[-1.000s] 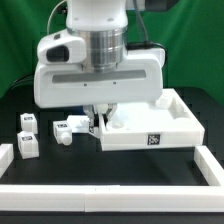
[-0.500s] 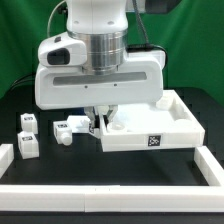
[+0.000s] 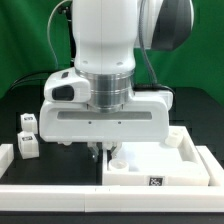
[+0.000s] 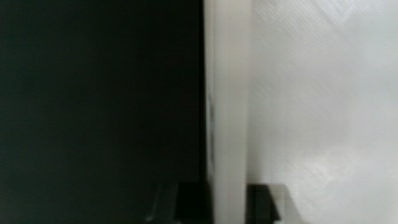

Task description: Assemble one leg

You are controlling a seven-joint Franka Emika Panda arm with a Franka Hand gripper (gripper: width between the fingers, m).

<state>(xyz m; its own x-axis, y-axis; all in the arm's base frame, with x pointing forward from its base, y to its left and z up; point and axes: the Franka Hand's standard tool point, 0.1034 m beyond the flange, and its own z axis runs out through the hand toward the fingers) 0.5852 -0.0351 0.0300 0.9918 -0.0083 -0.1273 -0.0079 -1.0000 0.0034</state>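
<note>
Two small white legs with black-and-white tags stand at the exterior view's left, one [image 3: 28, 122] behind the other [image 3: 27, 146]. Any other legs are hidden behind the arm. My gripper [image 3: 103, 152] reaches down at the left wall of the large white rimmed tabletop [image 3: 165, 166], far from the legs. In the wrist view the gripper [image 4: 226, 203] has a dark finger on each side of the tabletop's upright white wall [image 4: 226, 100], shut on it.
A white rail [image 3: 100, 196] runs along the front of the black table, with a short white piece [image 3: 5, 156] at the left. The tabletop's front wall carries a tag [image 3: 155, 183] and lies close to the front rail. A green curtain is behind.
The arm has come forward toward the front rail, and the tabletop has slid with it. The legs near the tabletop's left wall are now hidden behind the arm.
</note>
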